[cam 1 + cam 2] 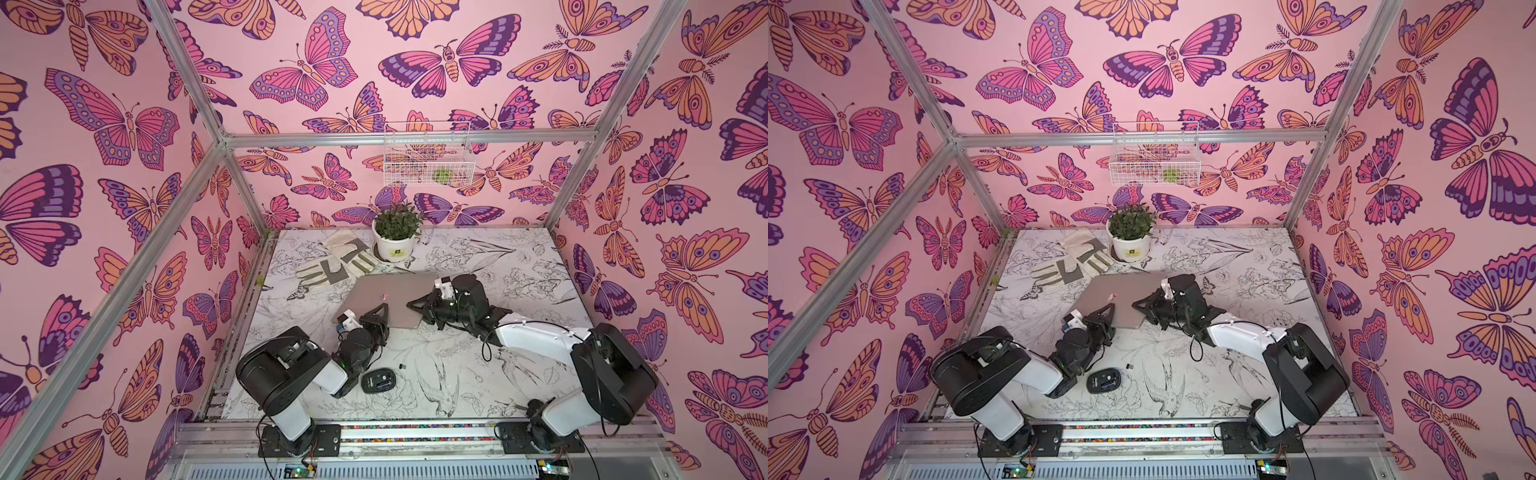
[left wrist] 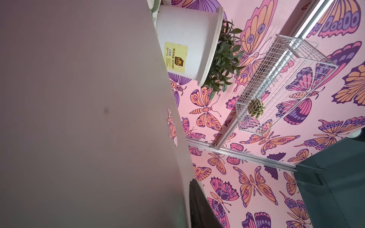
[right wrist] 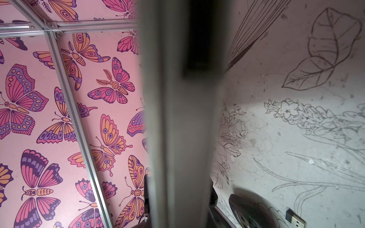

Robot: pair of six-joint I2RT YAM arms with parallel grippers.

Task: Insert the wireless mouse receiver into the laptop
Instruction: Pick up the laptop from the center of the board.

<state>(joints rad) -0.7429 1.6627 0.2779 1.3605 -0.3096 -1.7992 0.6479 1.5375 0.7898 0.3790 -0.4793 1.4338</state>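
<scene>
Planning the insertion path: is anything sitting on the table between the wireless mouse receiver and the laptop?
Nothing visible. In both top views the wireless mouse receiver lies on bare table, short of the near edge of the laptop. The mouse sits beside it, not between.

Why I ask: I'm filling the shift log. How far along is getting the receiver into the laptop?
Done: nothing lasting; the tiny black USB receiver lies ungripped beside the black oval mouse. In hand: the right claw is shut on the side edge of the thin silver-grey laptop; the left claw sits about midway along its near edge, grip unclear. Left: pick up the receiver and plug it in.
</scene>
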